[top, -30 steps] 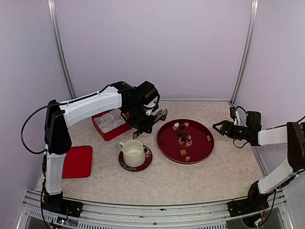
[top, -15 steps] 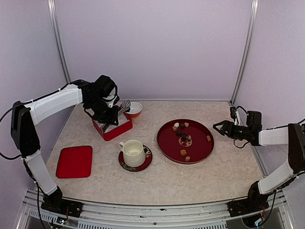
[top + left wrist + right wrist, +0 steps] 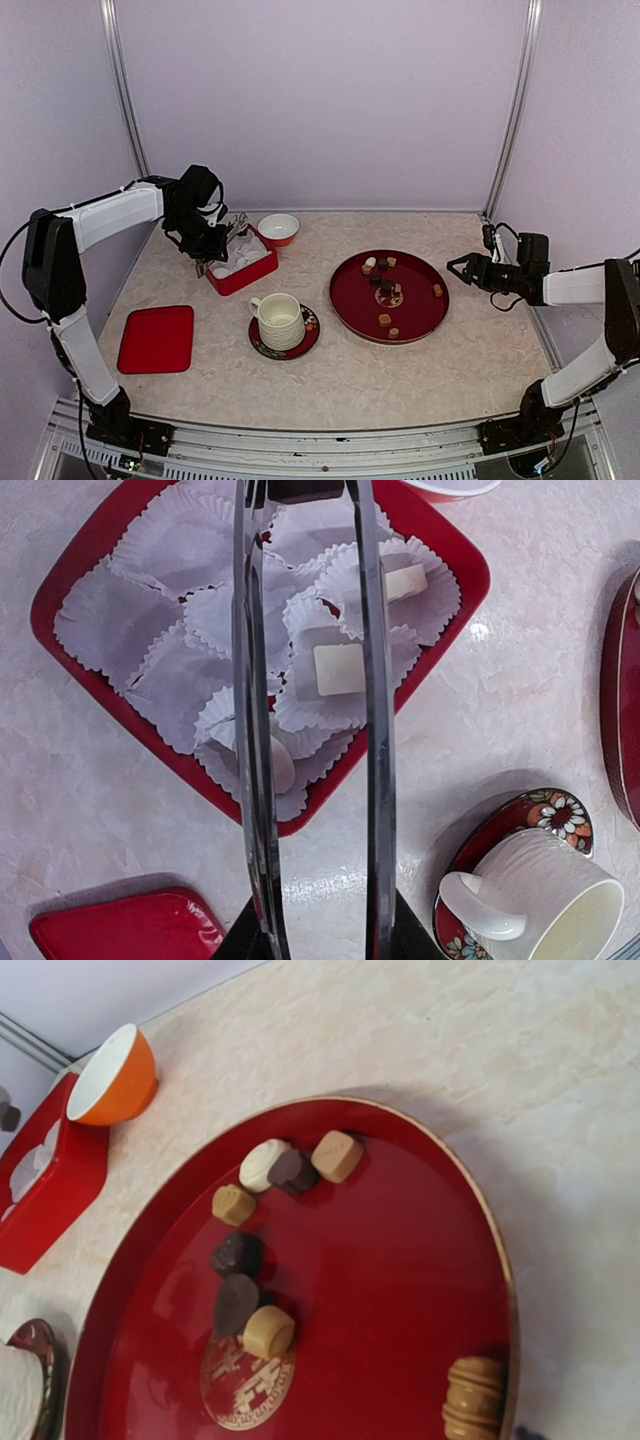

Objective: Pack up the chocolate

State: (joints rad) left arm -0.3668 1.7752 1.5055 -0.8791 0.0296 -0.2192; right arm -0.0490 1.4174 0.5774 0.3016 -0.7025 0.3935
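Several dark, tan and white chocolate pieces (image 3: 238,1253) lie on the round red tray (image 3: 420,310), which also shows in the right wrist view (image 3: 400,1290). Three white pieces (image 3: 340,668) sit in paper cups in the red box (image 3: 60,595), at the back left in the top view (image 3: 262,270). My left gripper (image 3: 320,942) is shut on metal tongs (image 3: 378,730) held over the box. A small dark thing (image 3: 305,488) sits between the tong tips at the frame edge. My right gripper (image 3: 460,268) is open and empty, just right of the tray.
A white ribbed cup (image 3: 279,320) stands on a patterned saucer (image 3: 303,343) in front of the box. An orange bowl (image 3: 278,229) sits behind the box. A red lid (image 3: 157,338) lies at the front left.
My left arm has swung left and back with the tongs, from the tray's left edge to above the red box. The right arm has not moved.
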